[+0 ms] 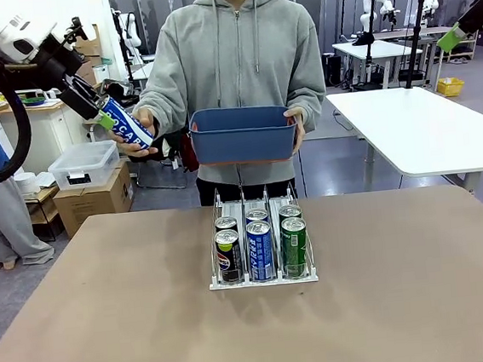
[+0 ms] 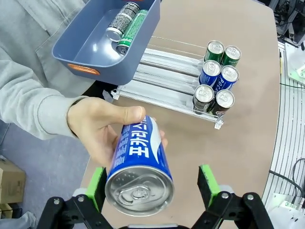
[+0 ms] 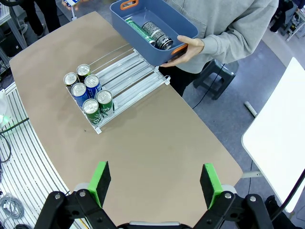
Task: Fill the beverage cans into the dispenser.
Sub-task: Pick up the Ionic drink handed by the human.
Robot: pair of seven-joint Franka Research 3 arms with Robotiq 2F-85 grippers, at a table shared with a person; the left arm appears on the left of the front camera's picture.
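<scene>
A person's hand (image 2: 102, 126) holds a blue beverage can (image 2: 140, 167) between the fingers of my left gripper (image 2: 152, 186). The jaws stand open, with a gap on the right side of the can. In the front view this can (image 1: 127, 123) and the left gripper (image 1: 114, 116) are up at the left, above the floor beside the table. The dispenser (image 1: 263, 273) stands mid-table with several cans (image 1: 260, 246) at its front lip. My right gripper (image 3: 155, 183) is open, high over the table's right end, with nothing between its fingers.
The person's other hand (image 3: 190, 47) holds a blue bin (image 1: 243, 134) above the table's far edge; a black can (image 3: 157, 33) and a green can (image 3: 136, 26) lie in it. The dispenser's rear lanes (image 2: 162, 67) are bare.
</scene>
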